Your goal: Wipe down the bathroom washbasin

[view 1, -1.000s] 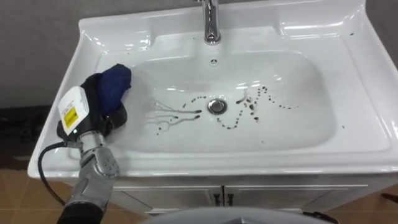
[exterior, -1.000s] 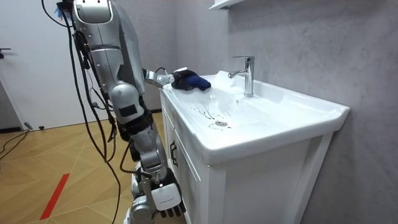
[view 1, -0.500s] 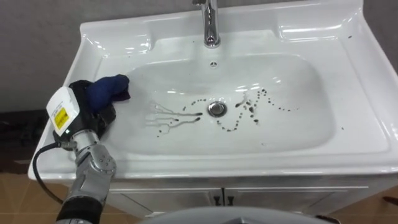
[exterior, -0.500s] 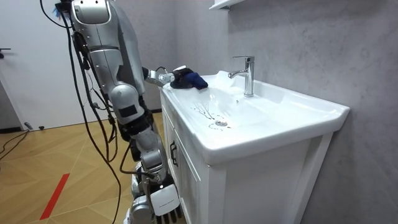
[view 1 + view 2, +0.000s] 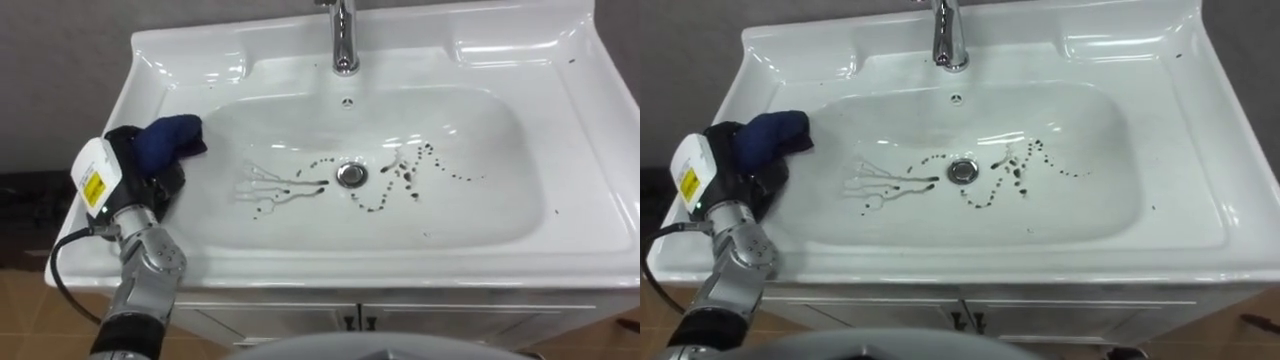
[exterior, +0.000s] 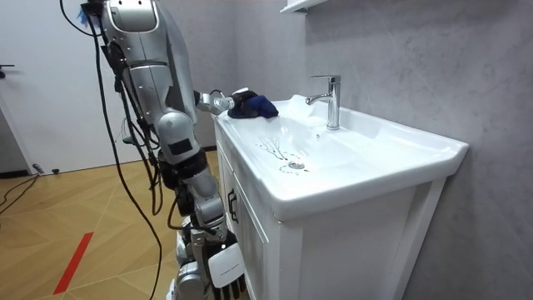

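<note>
Basin: the white basin [image 5: 560, 235] is not clean yet. Dark marks [image 5: 272, 190] streak the bowl floor left of the drain [image 5: 350, 174], and a dotted trail of them curls round its right side.
Cloth: the blue cloth [image 5: 168, 140] is bunched at the basin's left edge, on the slope where the rim drops into the bowl. It sits apart from the nearest streaks and I can't see it touching any of them.
Left hand: my left hand [image 5: 145, 185] is clenched on the cloth, resting at that same left edge with the forearm coming up from the front left corner.
Right hand: the right hand [image 6: 221, 268] hangs low beside the cabinet [image 6: 250, 242] front, idle. I cannot tell its state from here.
Stance: the robot stands in front of the basin unit, near its middle.
Step in hand: as I judge it, cloth gripped and set at the bowl's edge, with the wiping stroke over the dirt not yet made.
Next move: I would press the cloth down the left slope and sweep it toward the drain, through the streaks first and then the dotted trail beyond. The grip must stay firm so the cloth does not slide out, and the sweep must stay clear of the tap [image 5: 345, 40] at the back edge.
</note>
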